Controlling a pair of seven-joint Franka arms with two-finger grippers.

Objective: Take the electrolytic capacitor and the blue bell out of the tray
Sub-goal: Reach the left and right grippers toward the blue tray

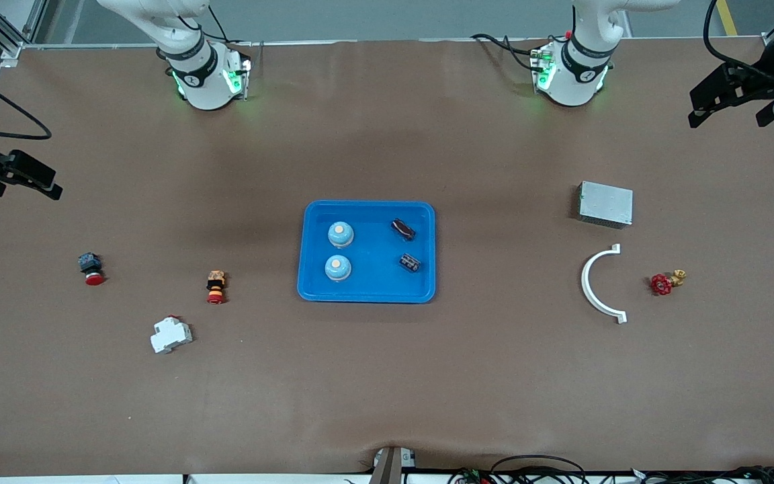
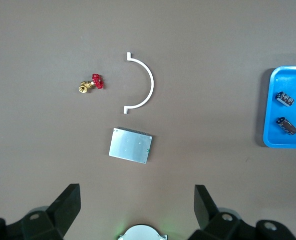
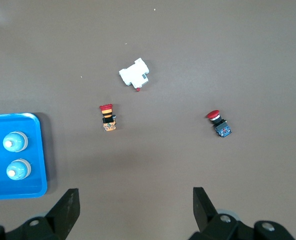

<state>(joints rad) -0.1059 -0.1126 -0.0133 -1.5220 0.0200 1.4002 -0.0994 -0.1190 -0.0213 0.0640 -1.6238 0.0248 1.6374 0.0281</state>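
A blue tray (image 1: 367,290) lies at the table's middle. In it stand two pale blue bells (image 1: 340,234) (image 1: 338,267), toward the right arm's end, and two dark capacitors (image 1: 402,229) (image 1: 410,262) lie toward the left arm's end. The right wrist view shows the bells (image 3: 15,142) (image 3: 18,169); the left wrist view shows the capacitors (image 2: 284,98) (image 2: 287,125). My left gripper (image 1: 727,117) (image 2: 137,200) hangs open and holds nothing, over the left arm's end of the table. Over the right arm's end, my right gripper (image 1: 27,191) (image 3: 136,202) is open with nothing in it.
Toward the left arm's end lie a silver box (image 1: 605,204), a white curved piece (image 1: 592,282) and a red-handled brass valve (image 1: 662,282). Toward the right arm's end lie a red push button (image 1: 91,267), an orange and red switch (image 1: 216,286) and a white breaker (image 1: 170,334).
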